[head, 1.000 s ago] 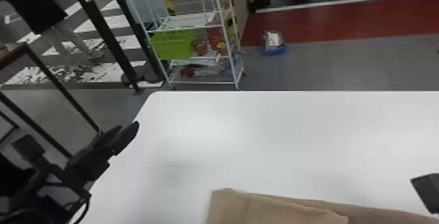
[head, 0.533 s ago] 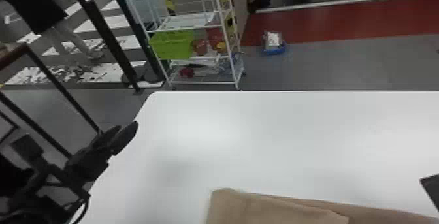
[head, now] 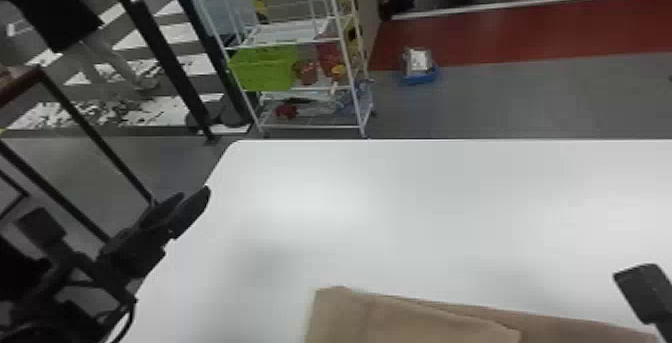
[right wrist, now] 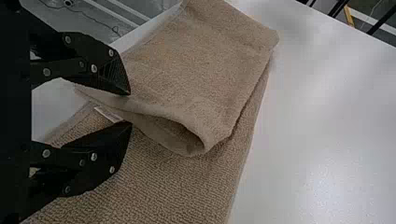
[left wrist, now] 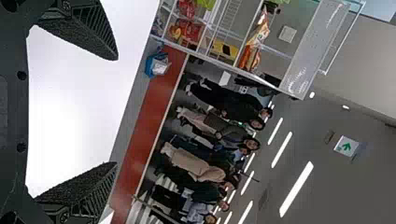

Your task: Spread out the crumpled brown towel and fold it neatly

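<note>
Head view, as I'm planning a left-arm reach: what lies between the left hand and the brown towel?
A bare stretch of white tabletop lies between the left hand and the brown towel; the head view shows it.

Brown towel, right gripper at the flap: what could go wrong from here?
1. Double grab: the right gripper is open around the flap's edge, with one finger close over the bottom layer. Closing may pinch both.
2. Messy crease: the flap bulges into an open loop, so pressing it down could leave a wrinkle.
3. Skew: the left gripper is away from the towel, so a one-sided pull might twist it.
</note>
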